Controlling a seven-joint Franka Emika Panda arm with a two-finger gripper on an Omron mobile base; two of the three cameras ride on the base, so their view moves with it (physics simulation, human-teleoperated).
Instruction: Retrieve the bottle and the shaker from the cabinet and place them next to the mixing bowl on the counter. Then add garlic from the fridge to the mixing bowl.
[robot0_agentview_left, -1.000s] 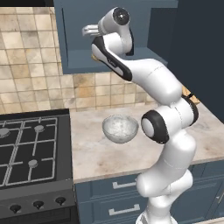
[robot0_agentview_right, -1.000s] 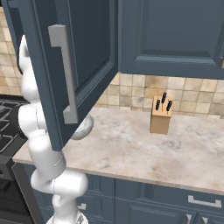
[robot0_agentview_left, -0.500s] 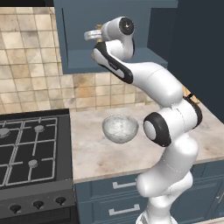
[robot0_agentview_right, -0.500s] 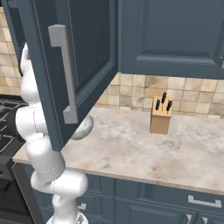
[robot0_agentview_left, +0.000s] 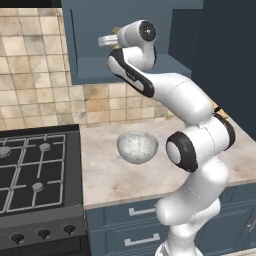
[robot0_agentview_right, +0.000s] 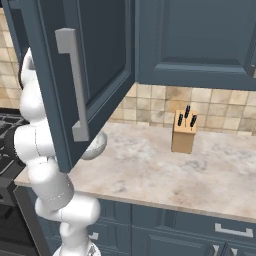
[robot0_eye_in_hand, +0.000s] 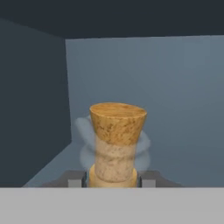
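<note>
Now the end effector (robot0_eye_in_hand: 114, 180) has clamped onto the bottle (robot0_eye_in_hand: 117, 144), previously open.

Between my claw (robot0_eye_in_hand: 113, 180) pads sits the bottle (robot0_eye_in_hand: 116, 144): a rough, mottled cork-like stopper over a paler speckled neck, haloed by hazy translucent glass. The cabinet (robot0_eye_in_hand: 144, 87) interior is matt slate-blue paint, smooth and unmarked. The bench (robot0_agentview_right: 165, 170) is polished beige marbled stone. The mixing bowl (robot0_agentview_left: 137, 146) looks glassy, speckled, faintly glossy. The knife block (robot0_agentview_right: 183, 136) is plain matt wood.
</note>
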